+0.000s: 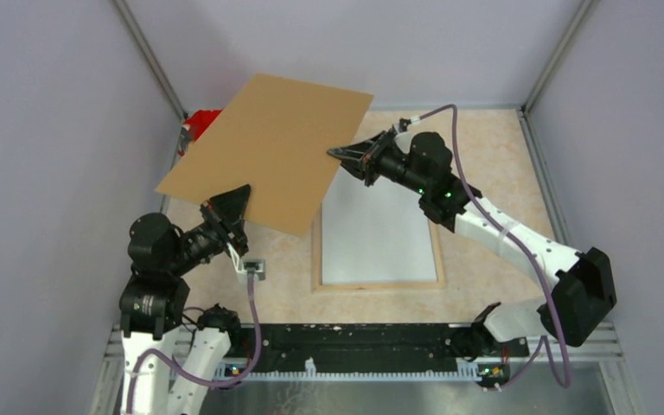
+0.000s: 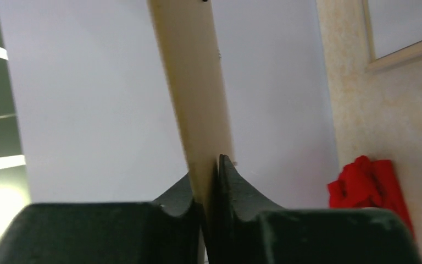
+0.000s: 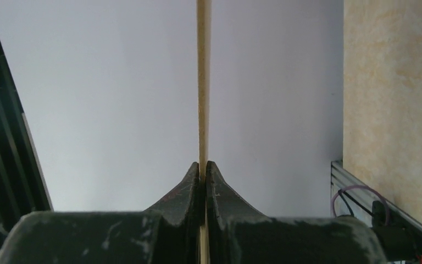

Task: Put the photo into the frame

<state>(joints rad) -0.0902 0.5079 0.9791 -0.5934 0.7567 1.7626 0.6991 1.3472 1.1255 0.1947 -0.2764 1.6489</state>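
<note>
Frame (image 1: 379, 284) lies flat on the table (image 1: 493, 164), wooden rails up, just below the right gripper (image 1: 335, 153) and off to the right of the left gripper (image 1: 240, 194). A pale sheet (image 1: 376, 229) fills it; can't tell what it is. Both grippers are pinched tight on the brown backing board (image 1: 268, 151), left at its near edge, right at its right edge, board tilted in the air between them.
</note>
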